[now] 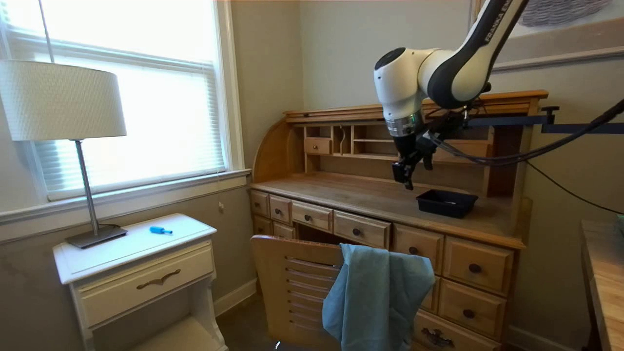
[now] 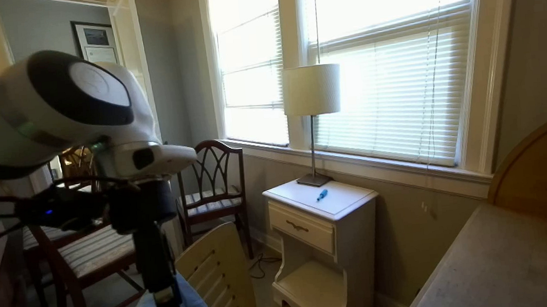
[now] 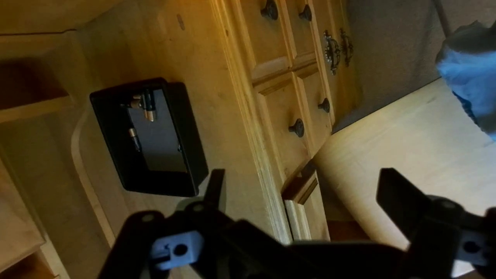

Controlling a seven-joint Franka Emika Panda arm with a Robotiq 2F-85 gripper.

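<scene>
A big wooden roll-top desk (image 1: 331,185) is the largest thing here, with lots of drawers (image 1: 319,213) down its front. A white and black robot arm (image 1: 446,70) reaches in over it. A white nightstand (image 1: 139,248) stands well apart from the arm. In front of the desk is a wooden chair (image 1: 276,278) with slats in its back. A tall lamp (image 1: 63,103) with a pale shade sits on the nightstand. A soft, light blue cloth (image 1: 373,292) hangs over the chair's back. The black gripper (image 3: 302,186) hangs in the air, and its two fingers are spread wide apart. Near it, but not touching it, a black bin (image 3: 190,133) sits on the desk top. A little blue thing (image 1: 160,230) lies on the nightstand; I can't tell what it is. Smallest are the copper and black batteries (image 3: 148,102) inside the bin: a few bunched at one end, and one lying by itself along the side.
</scene>
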